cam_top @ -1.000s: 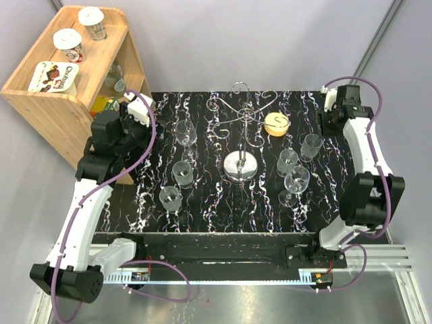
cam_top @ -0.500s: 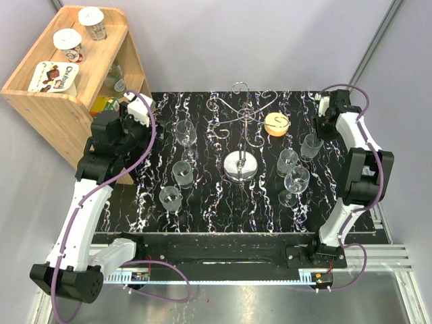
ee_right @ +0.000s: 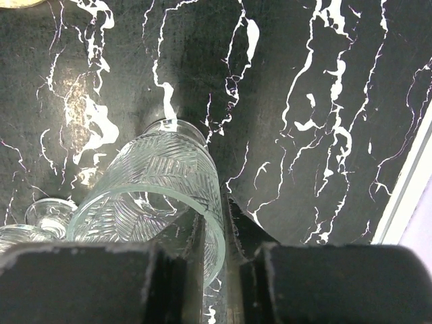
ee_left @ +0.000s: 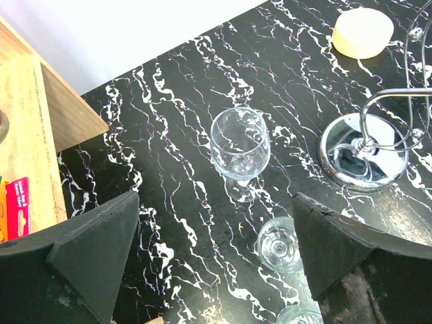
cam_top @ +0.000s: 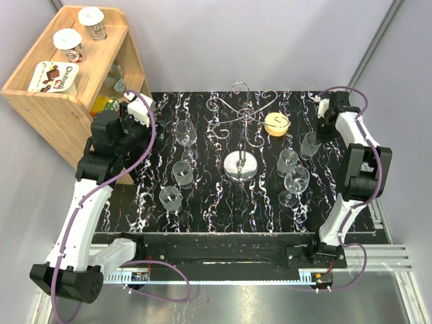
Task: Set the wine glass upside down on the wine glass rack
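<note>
The wine glass rack (cam_top: pixel 241 113) rises from its round chrome base (cam_top: pixel 241 165) at mid-table; the base also shows in the left wrist view (ee_left: pixel 364 152). One stemmed wine glass (cam_top: pixel 185 133) stands upright left of the rack, another (cam_top: pixel 297 179) to its right. My left gripper (ee_left: pixel 216 256) is open above the table, with the left wine glass (ee_left: pixel 239 143) ahead of its fingers and apart from them. My right gripper (ee_right: pixel 214 223) is shut on the wall of a patterned tumbler (ee_right: pixel 158 182), one finger inside the rim and one outside. That tumbler (cam_top: pixel 310 145) stands at the far right.
Other tumblers stand left (cam_top: pixel 182 173), (cam_top: pixel 170 198) and right (cam_top: pixel 287 160) of the rack. A round yellow object (cam_top: pixel 276 123) lies behind the rack's right side. A wooden shelf (cam_top: pixel 61 88) with cups borders the table's far left corner. The table's right edge (ee_right: pixel 405 182) is close to the right gripper.
The right arm swung its gripper in onto the far-right tumbler and its jaws closed on the rim. The left arm has stayed still.
</note>
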